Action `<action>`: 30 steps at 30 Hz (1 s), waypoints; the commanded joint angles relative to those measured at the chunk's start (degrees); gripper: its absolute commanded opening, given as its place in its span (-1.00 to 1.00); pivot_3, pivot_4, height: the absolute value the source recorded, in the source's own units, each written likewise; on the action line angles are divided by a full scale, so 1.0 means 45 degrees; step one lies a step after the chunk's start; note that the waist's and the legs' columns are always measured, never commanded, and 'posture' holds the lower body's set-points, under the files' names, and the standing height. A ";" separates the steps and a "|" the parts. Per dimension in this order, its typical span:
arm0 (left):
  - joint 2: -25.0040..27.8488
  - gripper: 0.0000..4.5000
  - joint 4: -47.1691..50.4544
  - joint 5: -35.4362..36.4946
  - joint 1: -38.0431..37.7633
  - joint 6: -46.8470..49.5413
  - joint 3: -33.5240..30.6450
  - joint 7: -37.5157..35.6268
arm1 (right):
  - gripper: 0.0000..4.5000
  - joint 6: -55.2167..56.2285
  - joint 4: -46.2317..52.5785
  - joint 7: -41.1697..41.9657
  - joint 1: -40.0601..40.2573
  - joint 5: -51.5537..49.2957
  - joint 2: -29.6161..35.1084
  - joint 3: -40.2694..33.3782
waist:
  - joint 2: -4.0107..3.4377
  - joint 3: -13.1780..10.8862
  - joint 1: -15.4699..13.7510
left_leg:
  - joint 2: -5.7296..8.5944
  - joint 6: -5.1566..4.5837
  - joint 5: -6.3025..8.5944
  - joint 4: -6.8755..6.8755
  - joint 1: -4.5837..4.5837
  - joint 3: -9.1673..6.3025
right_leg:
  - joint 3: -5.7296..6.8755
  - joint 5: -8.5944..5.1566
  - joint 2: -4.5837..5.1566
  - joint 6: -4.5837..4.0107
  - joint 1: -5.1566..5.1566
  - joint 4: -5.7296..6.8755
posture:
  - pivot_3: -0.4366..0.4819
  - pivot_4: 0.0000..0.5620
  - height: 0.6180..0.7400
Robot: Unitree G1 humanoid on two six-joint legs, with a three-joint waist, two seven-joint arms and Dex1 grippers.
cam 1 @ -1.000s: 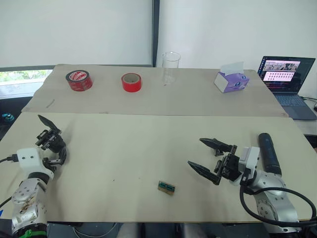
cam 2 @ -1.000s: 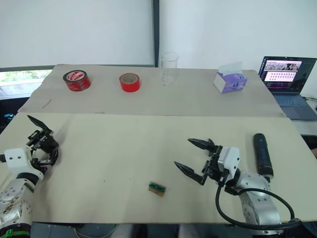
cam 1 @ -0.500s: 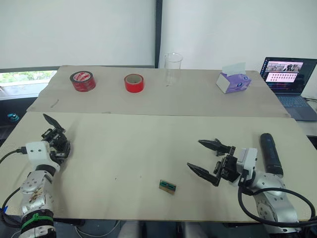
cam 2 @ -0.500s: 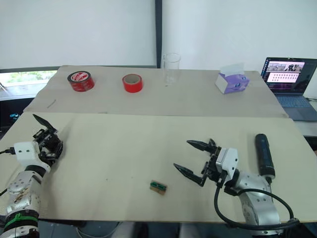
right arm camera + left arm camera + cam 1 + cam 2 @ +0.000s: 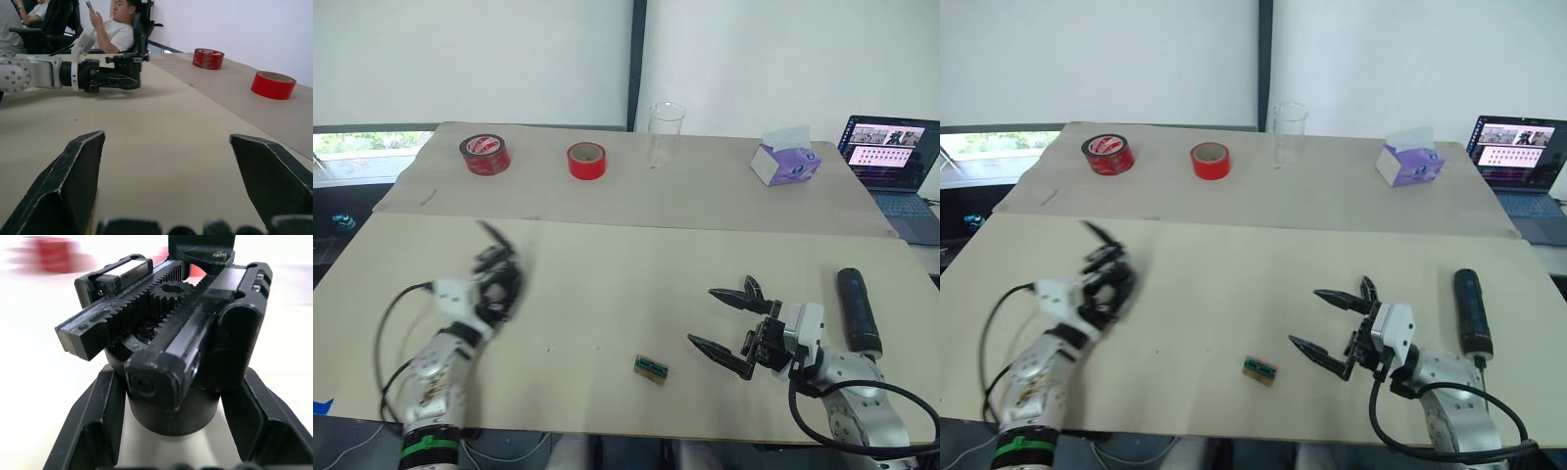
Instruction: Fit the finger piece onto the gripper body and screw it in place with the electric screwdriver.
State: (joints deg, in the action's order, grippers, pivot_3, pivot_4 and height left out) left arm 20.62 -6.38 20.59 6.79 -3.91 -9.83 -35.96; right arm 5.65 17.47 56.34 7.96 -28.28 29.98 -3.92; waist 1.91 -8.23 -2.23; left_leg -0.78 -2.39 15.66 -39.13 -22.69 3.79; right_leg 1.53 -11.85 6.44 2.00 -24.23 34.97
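gripper body (image 5: 166, 357) sits clenched in the left pincer (image 5: 494, 284) above the desk (image 5: 607, 284): rigid, light, best held by its round base. right pincer (image 5: 1332, 328) released.

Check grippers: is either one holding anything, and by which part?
The left gripper holds the small black blocky gripper body, its jaws clamped on the round base. The right gripper is open over the beige table, holding nothing.

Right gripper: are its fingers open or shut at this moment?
Open. The right gripper has its two black fingers spread wide apart over the table, with bare tabletop between them and nothing held.
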 commanded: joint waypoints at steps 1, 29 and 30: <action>-0.0044 0.03 0.1985 -0.0086 0.0579 0.0704 0.1296 -0.0513 | 1.00 0.0264 0.0425 0.0344 0.0430 -0.0243 0.0294 -0.0412 | -0.0011 -0.0003 0.0121 | 0.0000 -0.0006 0.0001 0.0001 0.0000 0.0003 | -0.0013 0.0000 -0.0001 0.0000 -0.0005 0.0001 | -0.05 -0.47 1.00; -0.0105 0.03 -0.1770 -0.2568 0.2426 -0.0118 0.5192 -0.4118 | 1.00 0.1565 0.0879 0.0238 0.3033 0.0191 0.0485 -0.1642 | -0.0090 0.0027 0.0272 | -0.0029 -0.0018 -0.0011 -0.0014 0.0086 0.0044 | -0.0144 -0.0005 -0.0233 0.0005 0.0033 0.0017 | -0.05 -0.47 1.00; -0.0022 0.03 -0.1733 -0.2561 0.2416 -0.0094 0.5211 -0.4225 | 1.00 0.1586 0.0849 0.0241 0.3031 0.0198 0.0499 -0.1644 | -0.0091 0.0028 0.0304 | -0.0032 -0.0018 -0.0011 -0.0014 0.0086 0.0045 | -0.0145 -0.0005 -0.0236 0.0005 0.0032 0.0018 | -0.05 -0.47 1.00</action>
State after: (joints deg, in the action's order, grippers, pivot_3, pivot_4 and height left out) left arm 19.46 -13.83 9.23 17.85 -5.28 13.87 -53.99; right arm 10.76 19.79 57.38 21.47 -27.07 32.21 -9.85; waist 1.49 -8.10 -0.86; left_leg -0.93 -2.47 15.61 -39.19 -22.30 3.99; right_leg 0.88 -11.87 5.36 2.02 -24.08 35.05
